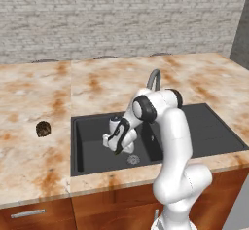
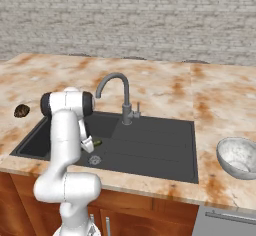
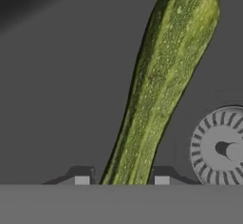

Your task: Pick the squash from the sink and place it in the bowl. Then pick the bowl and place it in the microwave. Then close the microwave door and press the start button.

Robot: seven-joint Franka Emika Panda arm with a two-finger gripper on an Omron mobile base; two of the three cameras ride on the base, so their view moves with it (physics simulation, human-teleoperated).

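Down in the sink (image 1: pixel 87 151), end effector (image 1: pixel 118 148) is lowered by the drain | right base: squash (image 2: pixel 97 142) on basin floor | hand: fingertips (image 3: pixel 81 178) flank squash (image 3: pixel 163 85), half closed, contact unclear; squeeze should be centred.

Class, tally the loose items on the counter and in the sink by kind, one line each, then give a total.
Squash: 1, lying in the sink beside the drain
Bowl: 1, on the counter
Dark brown round lump: 1, on the counter
Total: 3
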